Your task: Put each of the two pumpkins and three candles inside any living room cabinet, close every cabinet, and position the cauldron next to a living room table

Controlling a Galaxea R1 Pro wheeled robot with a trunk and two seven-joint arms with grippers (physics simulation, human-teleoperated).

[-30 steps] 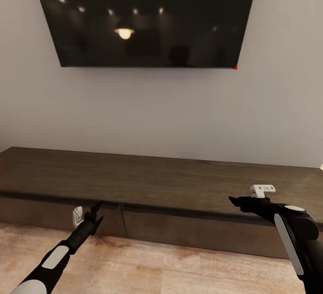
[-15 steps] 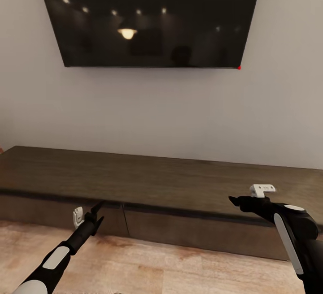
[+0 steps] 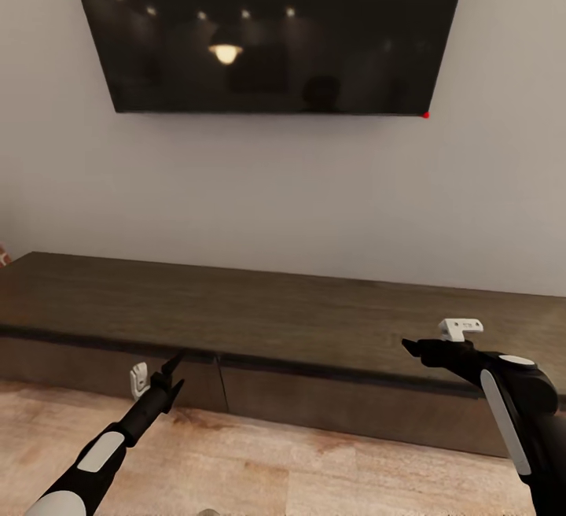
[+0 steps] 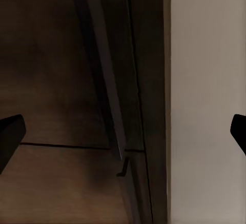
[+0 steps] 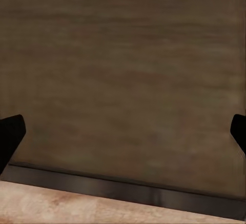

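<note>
The long low dark-brown cabinet (image 3: 259,315) runs along the wall, and its flat drawer fronts (image 3: 314,399) are closed. My left gripper (image 3: 171,370) hovers open just in front of the seam between two drawer fronts. In the left wrist view the gripper (image 4: 123,131) has its fingertips (image 4: 10,134) far apart, facing the cabinet (image 4: 61,55). My right gripper (image 3: 410,347) is open over the cabinet top near its front edge. The right wrist view has this gripper (image 5: 123,131) above the bare wood (image 5: 123,70). The pumpkins, candles, cauldron and table are out of view.
A large black television (image 3: 267,28) hangs on the pale wall (image 3: 283,193) above the cabinet. Light wood floor (image 3: 275,461) lies in front of the unit, between my arms.
The whole picture has shifted slightly to the right, so the camera has moved. Both arms hold nearly the same pose and both grippers stay open.
</note>
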